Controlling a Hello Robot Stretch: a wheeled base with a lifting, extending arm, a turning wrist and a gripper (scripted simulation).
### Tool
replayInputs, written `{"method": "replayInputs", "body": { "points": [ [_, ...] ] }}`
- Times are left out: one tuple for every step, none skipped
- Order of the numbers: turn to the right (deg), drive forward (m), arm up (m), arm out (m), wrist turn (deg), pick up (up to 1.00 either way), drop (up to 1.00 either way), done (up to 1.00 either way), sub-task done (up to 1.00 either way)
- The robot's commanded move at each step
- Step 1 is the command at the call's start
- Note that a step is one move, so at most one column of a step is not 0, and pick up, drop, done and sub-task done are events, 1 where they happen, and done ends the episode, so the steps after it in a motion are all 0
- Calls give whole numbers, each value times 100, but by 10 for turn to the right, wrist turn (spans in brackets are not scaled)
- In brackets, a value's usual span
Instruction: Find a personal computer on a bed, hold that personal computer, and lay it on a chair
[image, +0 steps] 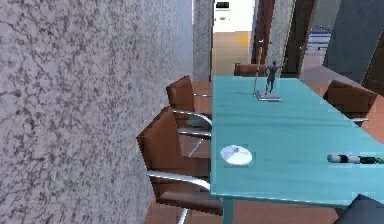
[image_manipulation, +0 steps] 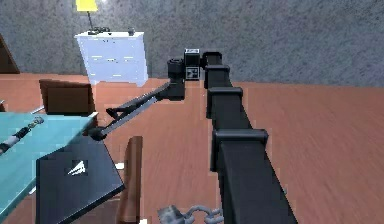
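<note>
Nearest us in the arm side view, the dark, flat, white-marked personal computer sits right at the thin finger ends of the dark gripper. It overlaps the glossy teal table and a brown chair back. Whether the gripper actually has it in hand we can't tell (same goes for its finger spread). We'd guess finding and pickup are done, and laying it on a chair is what's left. The forward view adds the brown leather chrome-framed chair seats, then a white round disc, and farther out a small dark statue.
</note>
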Motion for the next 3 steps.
{"method": "replayInputs", "body": {
  "points": [
    [0,0,0,-10,0,0,0,0,0],
    [0,0,0,0,-390,0,0,0,0],
    [0,0,0,-24,0,0,0,0,0]
  ]
}}
